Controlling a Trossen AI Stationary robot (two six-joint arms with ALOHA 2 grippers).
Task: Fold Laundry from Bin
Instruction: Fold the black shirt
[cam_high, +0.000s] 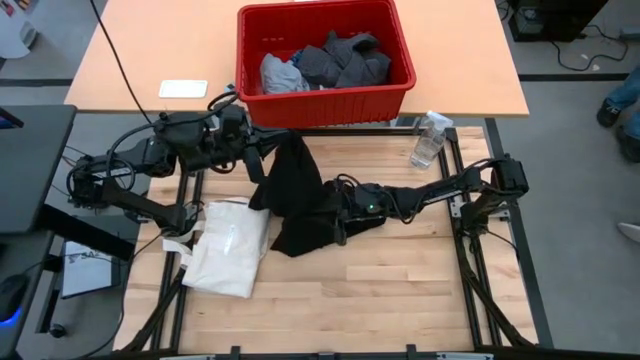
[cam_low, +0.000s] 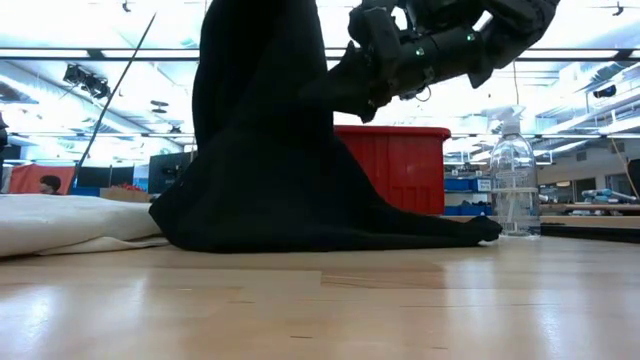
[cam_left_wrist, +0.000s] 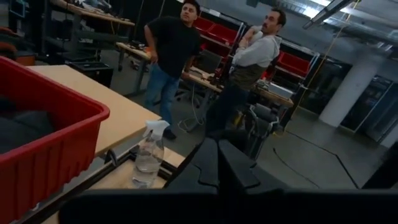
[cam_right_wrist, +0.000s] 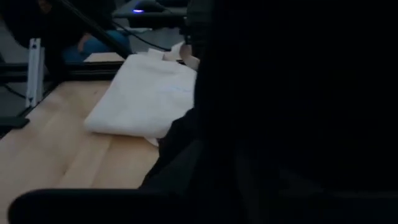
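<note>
The black T-shirt (cam_high: 300, 200) hangs in the middle of the high view, its top bunched at the left gripper (cam_high: 262, 160), whose fingers are pressed together on the cloth just below the red bin (cam_high: 250, 60); from there it drapes down and spreads onto the wooden table (cam_high: 400, 290). In the low view the same garment fills the centre of the frame as a tall dark cone, its hem pooled on the tabletop and reaching right toward a clear spray bottle (cam_low: 513, 185). The right gripper (cam_high: 340, 215) sits at the right edge of the shirt, centre of the high view, buried in the fabric; I cannot tell whether its fingers are spread or closed on the cloth. The bin stands on the tan table at the upper centre of the high view and holds the remaining laundry (cam_high: 325, 62), dark grey and light grey pieces heaped together. A cream tote bag (cam_high: 230, 245) lies flat at lower left of the high view, just beside the shirt's left edge. In the left wrist view two people (cam_left_wrist: 174, 50) stand in the room beyond the table, at the upper centre of the frame.
</note>
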